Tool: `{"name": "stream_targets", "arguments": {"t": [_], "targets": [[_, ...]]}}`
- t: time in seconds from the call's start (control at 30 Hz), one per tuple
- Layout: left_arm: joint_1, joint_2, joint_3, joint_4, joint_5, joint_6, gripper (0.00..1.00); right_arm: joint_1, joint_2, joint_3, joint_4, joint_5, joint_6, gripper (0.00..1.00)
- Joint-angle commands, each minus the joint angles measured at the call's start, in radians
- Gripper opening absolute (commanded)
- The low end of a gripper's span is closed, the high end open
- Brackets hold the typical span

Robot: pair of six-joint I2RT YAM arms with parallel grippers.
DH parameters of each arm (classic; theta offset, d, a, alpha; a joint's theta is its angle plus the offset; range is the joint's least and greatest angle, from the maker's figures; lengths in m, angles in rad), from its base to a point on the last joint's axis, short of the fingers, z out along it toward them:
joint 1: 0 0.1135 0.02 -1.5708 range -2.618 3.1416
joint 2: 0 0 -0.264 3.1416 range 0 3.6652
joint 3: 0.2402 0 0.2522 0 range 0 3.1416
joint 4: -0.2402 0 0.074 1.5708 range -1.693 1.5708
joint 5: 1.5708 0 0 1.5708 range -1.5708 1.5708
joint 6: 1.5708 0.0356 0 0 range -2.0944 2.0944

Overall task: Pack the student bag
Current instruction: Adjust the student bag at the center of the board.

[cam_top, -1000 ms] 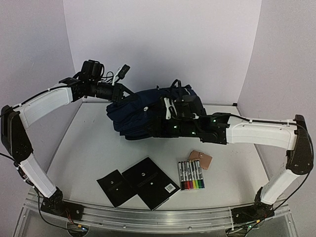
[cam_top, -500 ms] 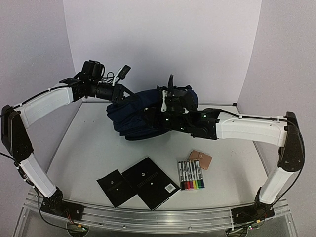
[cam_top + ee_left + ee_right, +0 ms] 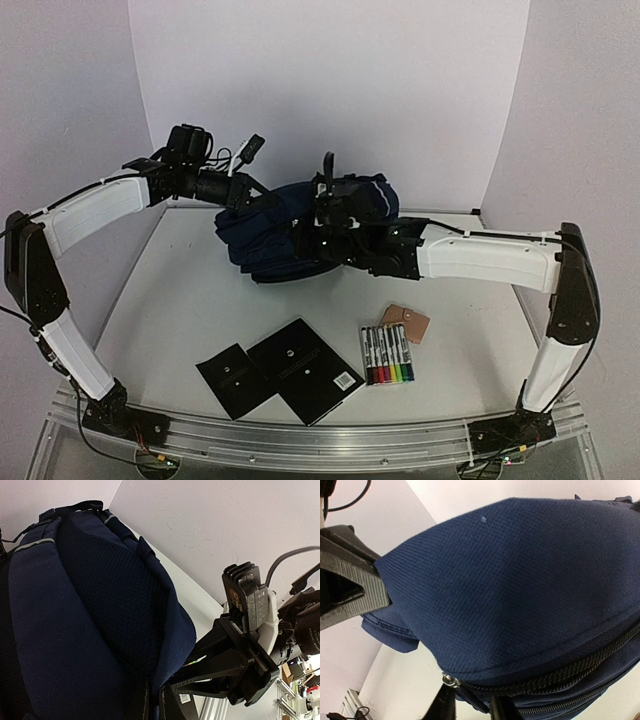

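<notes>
Top view: your right arm [image 3: 470, 255] has swung left over the last second. Its wrist now sits over the middle of the student bag [image 3: 265, 235], where a second ago it was at the bag's right end. A dark part of the arm now stands up above the wrist. The bag lies on its side at the back of the table [image 3: 180, 300] and hasn't shifted. The left gripper [image 3: 240, 195] hasn't moved from the bag's left end. The black notebooks [image 3: 300, 370], marker pack [image 3: 387, 355] and tan pouch [image 3: 407, 322] are untouched near the front, so nothing is packed yet.

Left wrist: the jaws are pressed together on the bag's edge fabric at the bottom of frame, anchoring it. The padded back panel fills the view.

Right wrist: the right gripper [image 3: 472, 707] is just under the zipper slider [image 3: 451, 681]. The jaws have been narrowing, but you can't tell whether the pull is pinched. The zipper [image 3: 560, 672] looks fully closed. My read is you're lining up to unzip, so confirm the grip before pulling.
</notes>
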Motion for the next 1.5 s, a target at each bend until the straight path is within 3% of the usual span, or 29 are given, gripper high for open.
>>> {"name": "stream_targets", "arguments": {"t": [0.0,0.1,0.13,0.27,0.33,0.4,0.63,0.83,0.93,1.07,1.17,1.4,1.47], "targets": [[-0.009,-0.014,0.054,0.039,0.033,0.016,0.0,-0.007,0.012,0.032,0.012,0.068,0.007,0.02],[-0.007,-0.019,0.041,0.031,0.02,0.011,0.01,-0.007,0.009,0.008,0.012,0.062,0.027,0.0],[-0.007,-0.022,0.034,0.026,0.004,0.004,0.07,-0.008,0.009,-0.001,0.015,0.05,0.038,0.0],[-0.005,-0.081,-0.043,0.032,-0.175,-0.106,0.54,-0.017,0.014,-0.044,0.048,-0.009,0.077,0.0],[0.002,-0.135,-0.137,0.068,-0.271,-0.198,0.71,-0.031,0.012,-0.083,0.108,-0.069,0.106,0.0],[0.012,-0.196,-0.242,0.127,-0.372,-0.31,0.8,-0.044,0.009,-0.132,0.164,-0.126,0.137,0.0],[0.035,-0.39,-0.608,0.277,-0.556,-0.682,0.92,-0.05,0.032,-0.191,0.224,-0.208,0.178,0.0],[0.043,-0.377,-0.748,0.474,-0.517,-0.847,0.95,-0.049,0.04,-0.22,0.252,-0.241,0.196,0.0],[0.044,-0.343,-0.766,0.54,-0.496,-0.88,0.92,-0.049,0.038,-0.224,0.259,-0.249,0.199,0.0],[0.044,-0.283,-0.757,0.593,-0.463,-0.899,0.78,-0.049,0.034,-0.23,0.268,-0.255,0.201,0.0],[0.044,-0.234,-0.756,0.649,-0.438,-0.927,0.6,-0.05,0.024,-0.242,0.277,-0.257,0.204,0.0],[0.059,-0.187,-0.737,0.691,-0.471,-0.929,0.05,-0.049,-0.03,-0.312,0.282,-0.257,0.227,0.0],[0.088,-0.19,-0.716,0.668,-0.472,-0.911,0.0,-0.049,-0.053,-0.358,0.284,-0.26,0.243,0.0]]}}
